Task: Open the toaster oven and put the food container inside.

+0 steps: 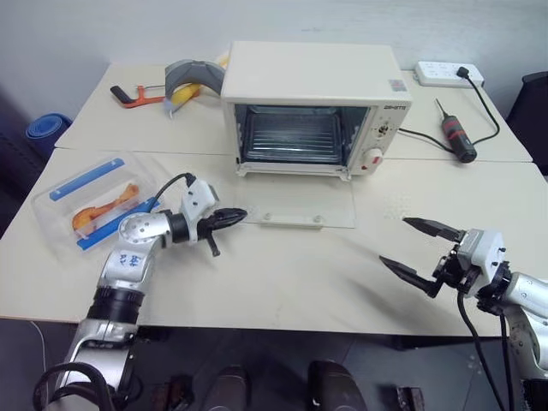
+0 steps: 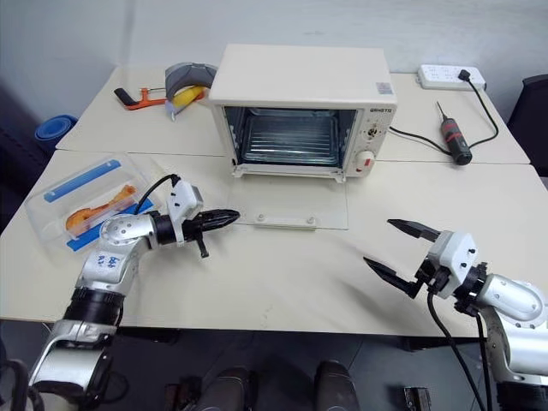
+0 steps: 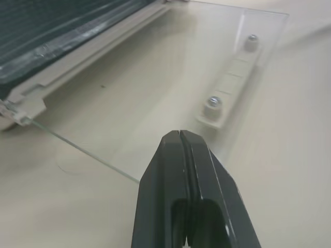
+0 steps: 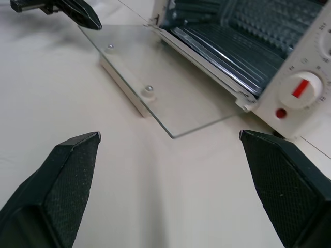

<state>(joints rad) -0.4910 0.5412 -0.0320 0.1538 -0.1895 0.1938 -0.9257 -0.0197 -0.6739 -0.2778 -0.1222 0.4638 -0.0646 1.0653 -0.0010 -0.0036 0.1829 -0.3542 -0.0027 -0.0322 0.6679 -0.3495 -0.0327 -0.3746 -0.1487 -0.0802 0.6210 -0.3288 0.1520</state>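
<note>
Nearest the robot, the right gripper (image 1: 419, 253) is hovering over bare tabletop (image 1: 291, 282) with its jaws spread wide, gripping nothing. The left gripper (image 1: 229, 217) is sitting just off the near left corner of the lowered glass door (image 1: 301, 202), its jaws pressed together and empty. To its left, near the table's left edge, the food container (image 1: 94, 204) is lying flat, untouched, with orange food showing through the clear lid between two blue clip strips. It is looking light, rigid and slick-walled, likely thin enough to flex, so a hold across its short sides or under its rim appears soundest. Farther back, the toaster oven (image 1: 312, 107) is standing open, its wire rack exposed.
</note>
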